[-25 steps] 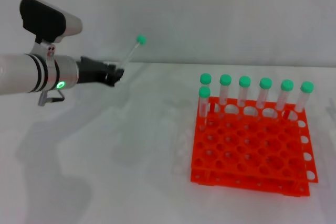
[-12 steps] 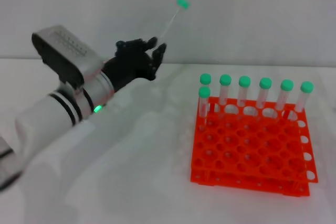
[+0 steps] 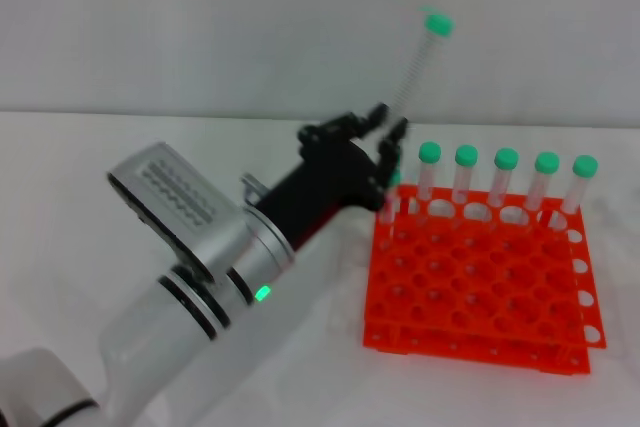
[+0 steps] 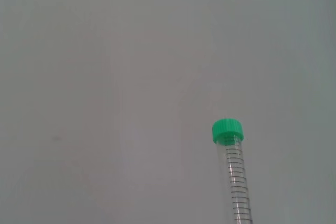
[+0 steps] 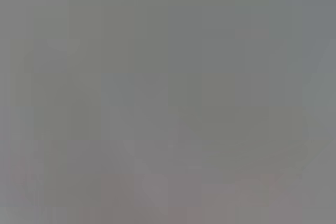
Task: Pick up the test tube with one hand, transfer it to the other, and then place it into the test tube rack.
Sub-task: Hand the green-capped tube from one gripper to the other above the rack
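My left gripper, black on a thick silver-white arm with a green light, is shut on the lower end of the test tube. The tube is clear with a green cap and points up and slightly right, cap uppermost. In the left wrist view the tube stands against a plain grey wall. The gripper is just above the back left corner of the orange test tube rack. The right gripper is out of view; the right wrist view shows only a grey blur.
Several green-capped tubes stand in the rack's back row. The left arm crosses the white table from the lower left. A grey wall stands behind the table.
My left arm has swung to the right and nearer the rack, carrying the tube. The tube has gone from a slanted hold at the far left to nearly upright over the rack's back left corner.
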Controlling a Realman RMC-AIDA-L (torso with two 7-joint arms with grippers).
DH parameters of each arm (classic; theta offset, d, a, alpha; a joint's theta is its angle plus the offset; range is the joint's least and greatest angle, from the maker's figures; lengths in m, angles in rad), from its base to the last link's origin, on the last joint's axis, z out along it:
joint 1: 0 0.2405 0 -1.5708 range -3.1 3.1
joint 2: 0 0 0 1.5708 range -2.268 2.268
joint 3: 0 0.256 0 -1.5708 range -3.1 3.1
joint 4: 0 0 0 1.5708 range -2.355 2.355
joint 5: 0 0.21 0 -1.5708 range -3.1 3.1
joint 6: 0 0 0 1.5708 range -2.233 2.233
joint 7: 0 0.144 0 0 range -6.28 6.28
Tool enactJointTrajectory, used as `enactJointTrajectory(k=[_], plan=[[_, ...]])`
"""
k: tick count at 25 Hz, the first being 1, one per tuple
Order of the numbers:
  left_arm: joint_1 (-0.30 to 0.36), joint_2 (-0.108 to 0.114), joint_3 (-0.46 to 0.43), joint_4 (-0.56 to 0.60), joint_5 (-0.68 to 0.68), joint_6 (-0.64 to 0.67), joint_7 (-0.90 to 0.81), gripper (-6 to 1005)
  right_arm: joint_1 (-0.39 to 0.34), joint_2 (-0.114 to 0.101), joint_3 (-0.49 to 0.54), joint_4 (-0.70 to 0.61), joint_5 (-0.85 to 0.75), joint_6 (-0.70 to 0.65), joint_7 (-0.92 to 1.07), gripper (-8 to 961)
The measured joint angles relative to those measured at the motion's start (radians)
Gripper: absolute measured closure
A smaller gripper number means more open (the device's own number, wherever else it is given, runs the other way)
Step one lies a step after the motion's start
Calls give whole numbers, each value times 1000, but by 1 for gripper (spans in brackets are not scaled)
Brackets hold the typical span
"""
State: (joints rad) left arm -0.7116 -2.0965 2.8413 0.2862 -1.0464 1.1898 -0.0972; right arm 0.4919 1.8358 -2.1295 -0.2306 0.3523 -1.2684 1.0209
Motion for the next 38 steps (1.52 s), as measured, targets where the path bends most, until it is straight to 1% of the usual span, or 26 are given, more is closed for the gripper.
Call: enactJointTrajectory(k=[2, 5, 8, 12, 13, 16, 20, 25, 29, 34, 38], plan=[[11, -3, 0, 42, 21, -1, 0, 802, 3, -18, 0, 17, -52, -118, 41, 97], [16, -5, 1, 83, 38, -4, -13, 802, 13, -35, -1, 26, -127, -253, 74, 98], [17, -6, 1, 100, 60, -5, -52, 802, 38, -40, -1, 31, -190, -306, 85, 99], [16, -9, 1, 108, 83, -6, -78, 800, 85, -32, -6, 58, -226, -291, 84, 99], [17, -10, 1, 109, 88, -6, -80, 800, 85, -32, -6, 58, -226, -291, 84, 100], [21, -11, 1, 110, 106, -7, -86, 800, 128, -22, -10, 85, -251, -278, 81, 100], [27, -11, 1, 111, 118, -13, -87, 801, 166, -19, -10, 86, -296, -257, 81, 101], [31, -11, 1, 111, 118, -37, -87, 801, 210, -20, -6, 87, -339, -226, 77, 102], [31, -11, 0, 112, 119, -41, -87, 801, 241, -31, -4, 82, -367, -219, 76, 102], [32, -11, 0, 113, 119, -41, -87, 801, 256, -33, -5, 76, -371, -223, 76, 103], [32, -11, -1, 112, 117, -46, -86, 802, 265, -32, -2, 75, -371, -223, 76, 126]])
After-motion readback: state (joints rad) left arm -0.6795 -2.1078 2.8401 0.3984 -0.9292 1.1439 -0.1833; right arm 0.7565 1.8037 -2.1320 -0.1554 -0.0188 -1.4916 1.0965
